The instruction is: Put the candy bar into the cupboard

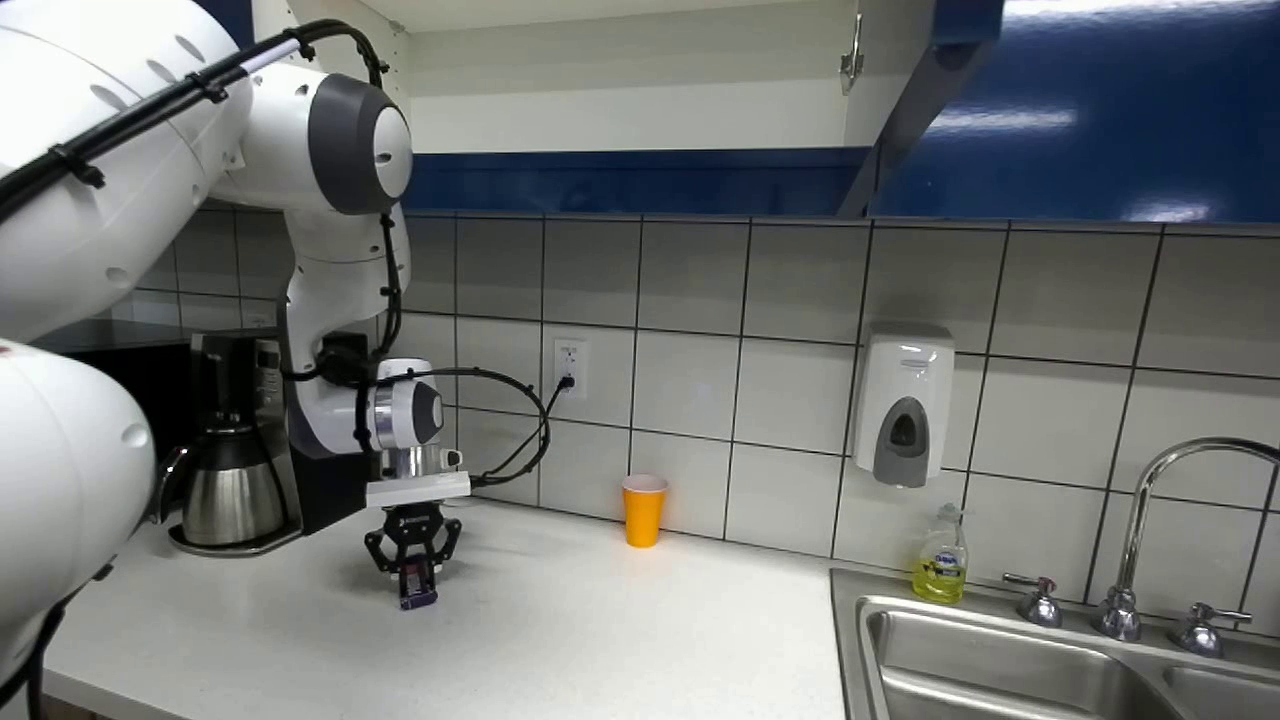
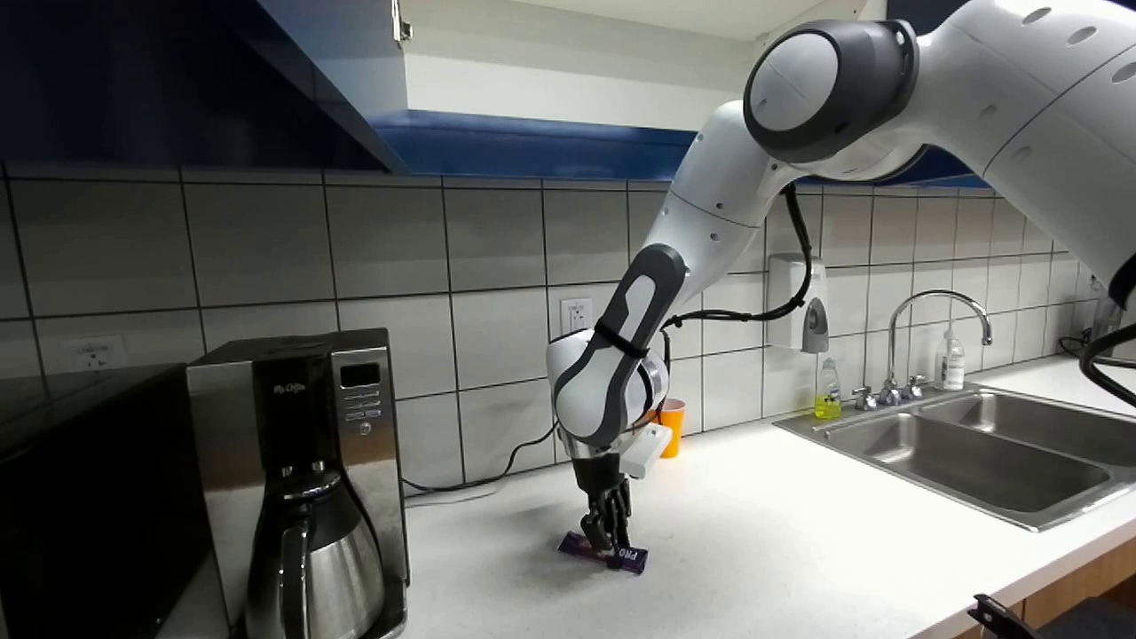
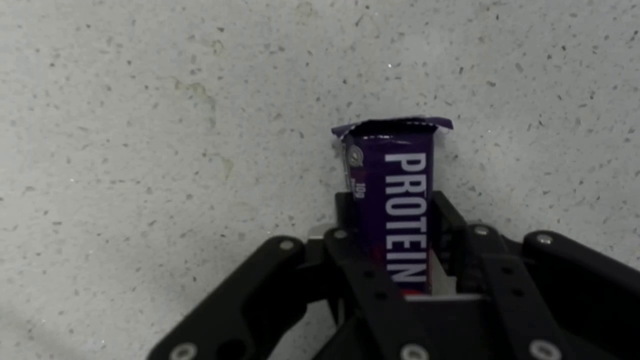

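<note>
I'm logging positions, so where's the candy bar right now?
In the wrist view, the candy bar is right of centre, between the fingers of the gripper; in both exterior views it is right of the coffee maker.

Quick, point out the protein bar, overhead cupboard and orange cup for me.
Protein bar [image 3: 393, 205]: wrist view, on its printed purple face.
Overhead cupboard [image 1: 640, 183]: in an exterior view, on its blue bottom edge.
Orange cup [image 1: 643, 516]: in an exterior view, middle of its side.
</note>
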